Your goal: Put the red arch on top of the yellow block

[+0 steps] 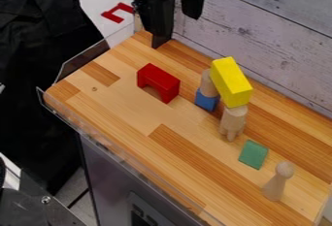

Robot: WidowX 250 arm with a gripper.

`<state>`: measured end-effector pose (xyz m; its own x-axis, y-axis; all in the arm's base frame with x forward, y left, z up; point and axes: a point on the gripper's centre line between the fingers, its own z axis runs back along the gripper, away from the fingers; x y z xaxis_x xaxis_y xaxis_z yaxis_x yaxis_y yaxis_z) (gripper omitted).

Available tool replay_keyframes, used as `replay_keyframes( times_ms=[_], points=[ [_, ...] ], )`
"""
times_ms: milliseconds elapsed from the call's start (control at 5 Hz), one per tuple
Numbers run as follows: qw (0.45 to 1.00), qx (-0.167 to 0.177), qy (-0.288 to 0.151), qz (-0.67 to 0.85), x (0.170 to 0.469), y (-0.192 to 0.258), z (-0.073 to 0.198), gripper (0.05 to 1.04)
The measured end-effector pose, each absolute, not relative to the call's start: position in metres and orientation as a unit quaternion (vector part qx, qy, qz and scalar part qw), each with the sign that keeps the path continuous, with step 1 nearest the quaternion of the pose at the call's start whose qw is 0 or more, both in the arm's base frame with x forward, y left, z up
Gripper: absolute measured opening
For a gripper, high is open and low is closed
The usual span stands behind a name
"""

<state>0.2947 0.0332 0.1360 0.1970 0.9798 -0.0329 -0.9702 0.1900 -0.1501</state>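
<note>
My gripper [176,28] hangs at the top of the camera view, over the back left corner of the wooden top. It is open, with nothing between its fingers. Nearer the camera and apart from it, the red arch [158,82] stands upright on the wood, its opening facing down. To the right of the arch, the yellow block [231,82] lies raised across two supports. One is a wooden cylinder [207,84] on a blue block [207,100]; the other is a light wooden piece [233,120].
A green block [254,154] and a wooden peg figure [278,181] stand on the wooden top [178,164] at the lower right. A clear guard [84,61] edges the left side, and a whitewashed plank wall [272,45] rises behind.
</note>
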Motion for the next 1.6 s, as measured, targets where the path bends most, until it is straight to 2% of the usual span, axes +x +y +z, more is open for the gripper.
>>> replay_keyframes(
  times_ms=[200,400,800,1000,1200,1400,1600],
  points=[
    [0.771,-0.062,-0.021,0.634,0.293,0.033,0.127,0.997],
    [0.755,-0.098,-0.028,0.648,0.297,0.036,0.114,0.997],
    [0.724,-0.131,-0.040,0.676,0.297,0.056,0.108,0.997],
    [0.714,-0.136,-0.028,0.686,0.299,0.063,0.096,0.997],
    [0.708,-0.128,-0.021,0.694,0.301,0.067,0.082,0.997],
    [0.707,-0.096,0.012,0.701,0.301,0.071,0.065,0.997],
    [0.707,-0.087,0.029,0.702,0.300,0.071,0.054,0.997]
  ],
)
